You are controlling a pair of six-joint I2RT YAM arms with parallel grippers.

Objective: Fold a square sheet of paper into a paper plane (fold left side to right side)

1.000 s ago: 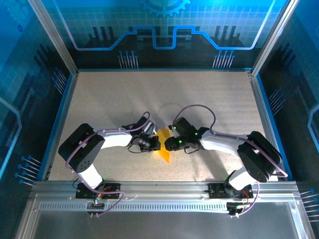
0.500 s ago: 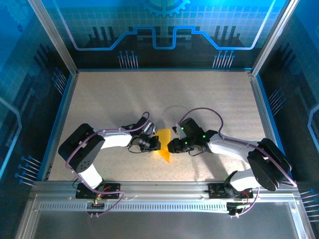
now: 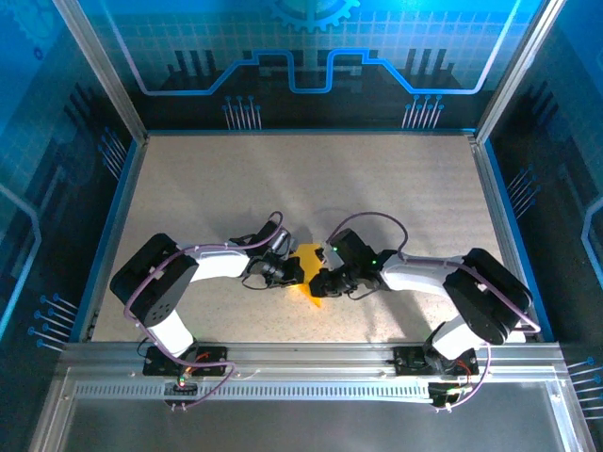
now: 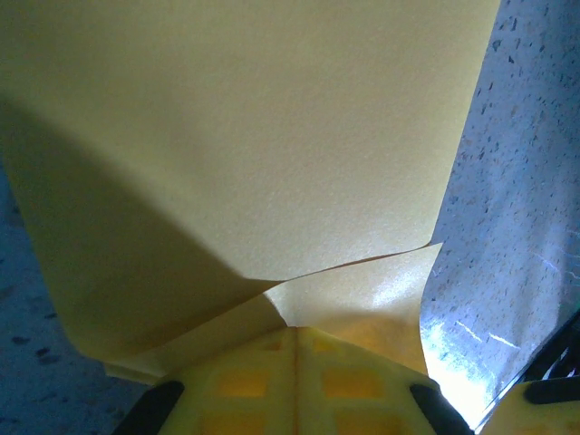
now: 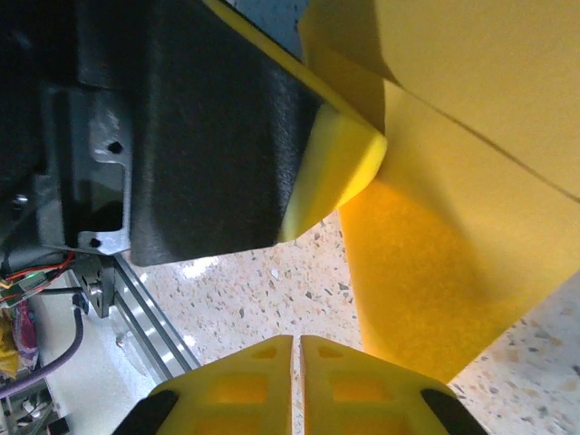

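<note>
The sheet of paper (image 3: pixel 307 258), yellow-orange and folded into layered flaps, lies at the middle of the table between my two grippers. My left gripper (image 3: pixel 290 272) is shut on its left edge; in the left wrist view the paper (image 4: pixel 254 145) spreads out from between the closed pads (image 4: pixel 245 385), with one creased flap lying over another. My right gripper (image 3: pixel 318 283) sits over the paper's lower right part. In the right wrist view its jaws (image 5: pixel 297 349) are shut with nothing between them, just above bare tabletop. The paper (image 5: pixel 453 263) lies to their right, and the left gripper's finger (image 5: pixel 208 127) is close ahead.
The speckled beige table (image 3: pixel 311 179) is ringed by a blue rim (image 3: pixel 111 226) and aluminium posts. A metal rail (image 3: pixel 311 363) runs along the near edge, close behind both arm bases. Purple cables loop over both wrists.
My right gripper has closed and shifted left and down toward the paper's lower tip, which still shows. The left gripper has kept its hold and place.
</note>
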